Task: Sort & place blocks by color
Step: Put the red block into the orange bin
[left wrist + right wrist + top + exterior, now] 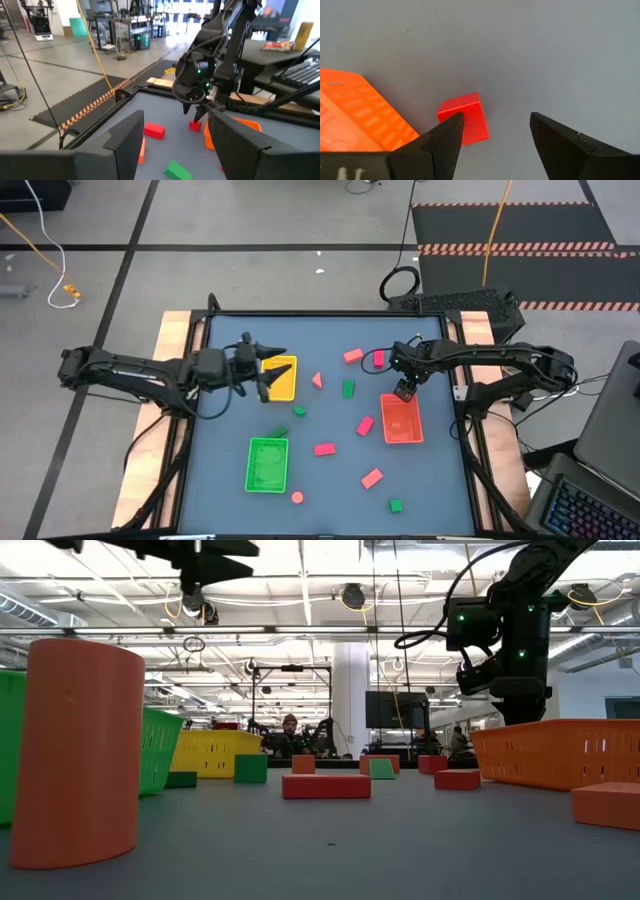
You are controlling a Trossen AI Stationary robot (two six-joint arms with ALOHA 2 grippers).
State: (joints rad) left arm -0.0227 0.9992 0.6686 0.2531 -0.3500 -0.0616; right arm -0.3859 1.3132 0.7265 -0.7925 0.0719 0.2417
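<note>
A: Right gripper point(404, 391) position?

B: Hanging above the far edge of the orange tray point(401, 421), fingers spread wide, nothing between them. In its wrist view a red cube point(465, 119) sits on the grey table point(545, 50) just beside one fingertip point(451, 127), the tray corner point(355, 115) near it on the other side. Cube lies flat, no long axis to speak of, one corner turned toward the tray.

A: Left gripper point(268, 372)?

B: Over the yellow tray point(285, 383), held high, fingers well apart, empty.

A: Other blocks?

B: Scattered mid-table. A pink rectangle point(353, 356) and a red block point(378, 359) at the far side, both slightly askew. A pink triangle point(317, 380) and a green block point(348, 388) between the two trays. A salmon rectangle point(365, 425) tilted diagonally, just beside the orange tray's left wall. A red rectangle point(324, 449) lying nearly crosswise. Another salmon rectangle point(372, 477), diagonal. A round pink piece point(297, 498) and a green cube point(396, 505) at the near edge.

A: Green tray point(267, 464)?

B: Near-left, long axis running near to far. Two small green blocks point(299, 411) sit just beyond it.
</note>
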